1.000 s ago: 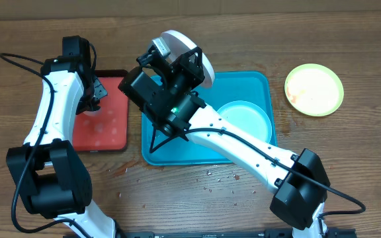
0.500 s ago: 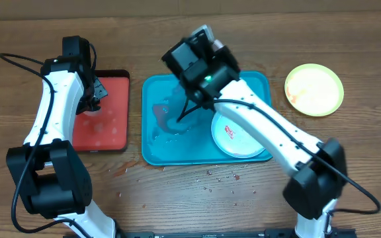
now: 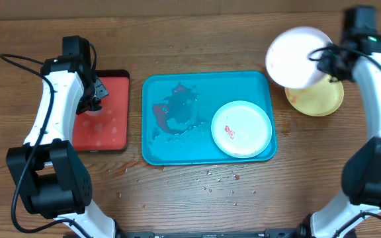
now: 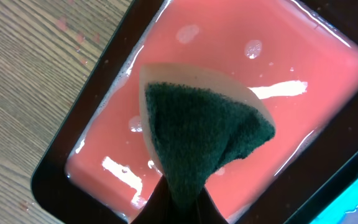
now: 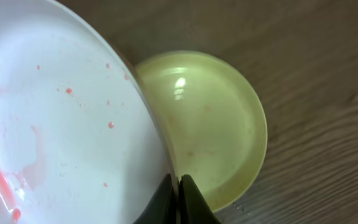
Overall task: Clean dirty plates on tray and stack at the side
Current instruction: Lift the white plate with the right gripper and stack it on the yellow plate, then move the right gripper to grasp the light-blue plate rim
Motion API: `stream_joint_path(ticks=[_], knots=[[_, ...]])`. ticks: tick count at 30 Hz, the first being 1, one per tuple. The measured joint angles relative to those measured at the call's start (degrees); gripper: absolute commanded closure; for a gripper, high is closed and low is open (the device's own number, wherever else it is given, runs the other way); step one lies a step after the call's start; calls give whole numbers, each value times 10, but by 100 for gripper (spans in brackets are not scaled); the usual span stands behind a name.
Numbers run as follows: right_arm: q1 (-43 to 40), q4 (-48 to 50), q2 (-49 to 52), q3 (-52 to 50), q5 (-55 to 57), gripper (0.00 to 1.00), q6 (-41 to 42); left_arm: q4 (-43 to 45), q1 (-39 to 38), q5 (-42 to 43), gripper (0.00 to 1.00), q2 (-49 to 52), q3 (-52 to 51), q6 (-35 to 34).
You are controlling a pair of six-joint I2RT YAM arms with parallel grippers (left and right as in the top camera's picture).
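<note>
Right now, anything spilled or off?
Yes. Reddish water pools on the left of the tray, specks litter the table in front of it, and the white plate in the right gripper shows pink smears.

My wooden table (image 3: 197, 39) carries the red tray (image 3: 104, 129) directly under my left gripper (image 4: 180, 202), the turquoise tray (image 3: 197, 144) between my grippers, the lime-green plate (image 3: 319, 102) beneath my right gripper (image 5: 178, 186), and scattered crumbs (image 3: 220, 177) in front of the turquoise tray.

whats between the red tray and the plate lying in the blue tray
A strip of bare table, then the blue tray's wet, red-smeared floor, in the overhead view.
</note>
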Motion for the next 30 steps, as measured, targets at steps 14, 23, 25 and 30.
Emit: stream_joint_path(ticks=[14,23,25,30], knots=[[-143,80,22,-130,-132,62,8,4,0,9,96,0,0,0],[-104,64,22,-130,-277,53,-75,4,0,9,96,0,0,0],[-71,50,22,-130,-308,53,-115,4,0,9,96,0,0,0],[49,20,22,-130,-304,57,-193,5,0,9,96,0,0,0]])
